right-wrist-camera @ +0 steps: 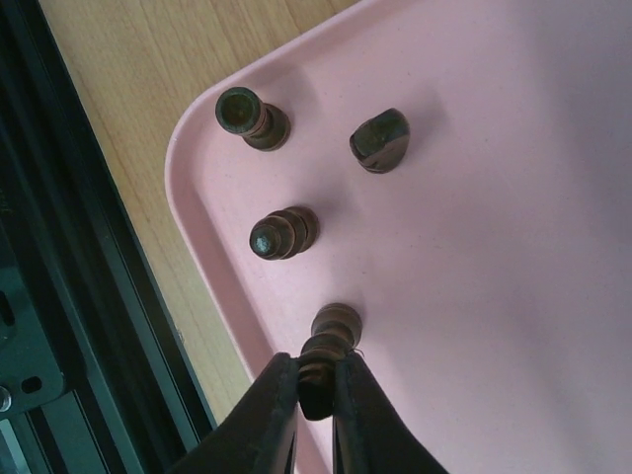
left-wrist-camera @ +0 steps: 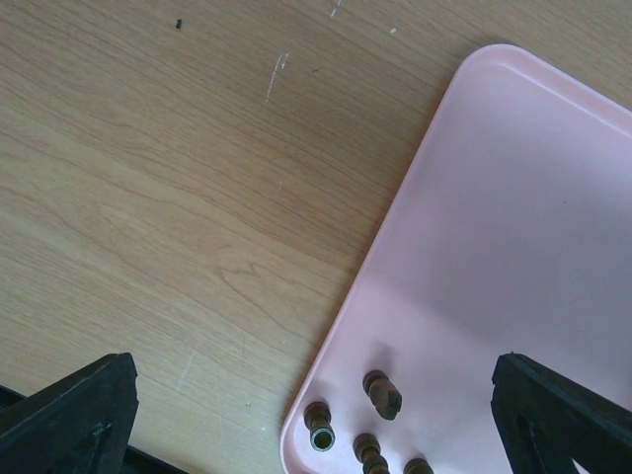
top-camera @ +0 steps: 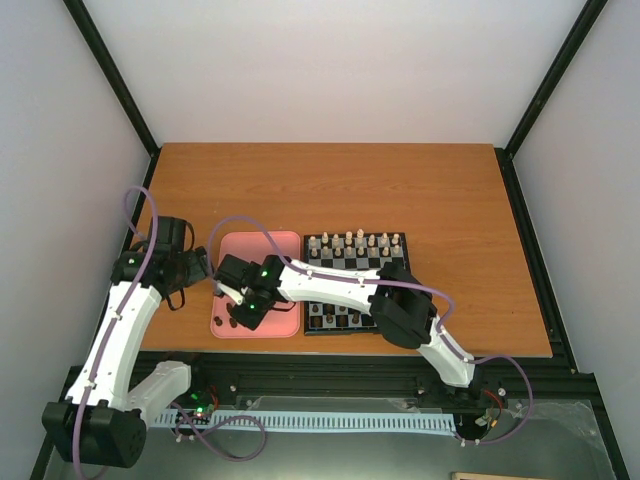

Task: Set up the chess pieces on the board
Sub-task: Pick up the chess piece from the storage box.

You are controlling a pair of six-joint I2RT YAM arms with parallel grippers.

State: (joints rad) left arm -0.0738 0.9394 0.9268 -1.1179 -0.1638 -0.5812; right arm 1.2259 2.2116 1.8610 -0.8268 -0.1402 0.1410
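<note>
Pinching in nearly shut right pincer point(right-wrist-camera: 316, 382) one tiny dark brown chess piece point(right-wrist-camera: 336, 324); three more ahead on pink plastic tray point(right-wrist-camera: 513, 296); black-and-grey chessboard point(top-camera: 335, 264) part-filled.

Right arm point(top-camera: 345, 287) is covering parts of the middle and near rows of the board point(top-camera: 356, 262) in top view. Pieces point(top-camera: 230, 321) on the tray point(top-camera: 262, 248) are reading too small to type. Left wrist view is cropping two pieces at its bottom edge. The right tool point(right-wrist-camera: 316, 383) is hiding one end of a piece point(right-wrist-camera: 334, 326).
</note>
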